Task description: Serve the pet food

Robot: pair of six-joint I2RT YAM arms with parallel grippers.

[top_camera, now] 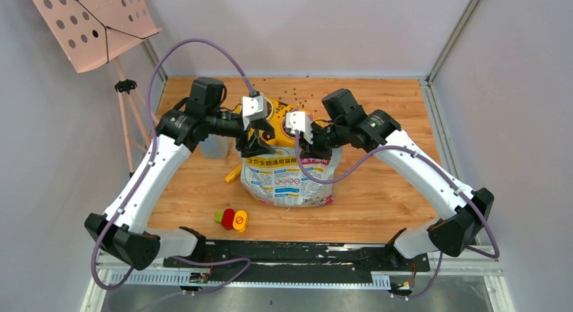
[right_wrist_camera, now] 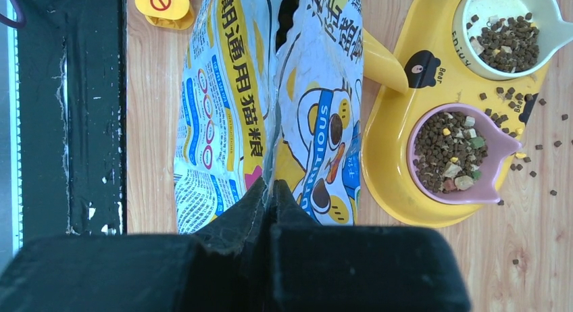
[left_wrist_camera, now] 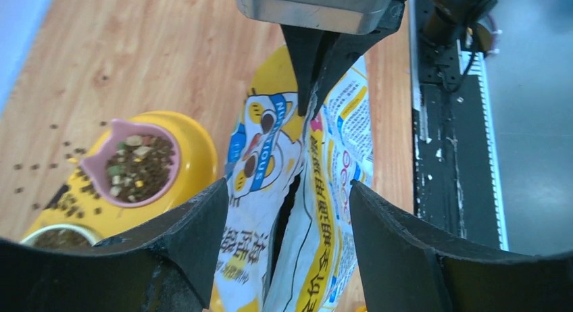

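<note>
Pet food point(right_wrist_camera: 449, 146): dark kibble in the pink bowl point(right_wrist_camera: 503, 146) and white bowl point(right_wrist_camera: 547, 28) of a yellow feeder tray point(right_wrist_camera: 388, 163). Stray pellets lie on the wooden surface point(right_wrist_camera: 540, 258) nearby.
Printed foil bag point(right_wrist_camera: 223, 109): just beside the tray.
Right tool point(right_wrist_camera: 270, 190): clenched on the bag's edge.
Left tool point(left_wrist_camera: 289, 194): released, its fingers spread either side of the bag.

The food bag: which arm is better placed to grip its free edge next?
Left. The left gripper is open, fingers either side of the bag at its top; the right gripper is shut on its rim, so likely occupied.
</note>
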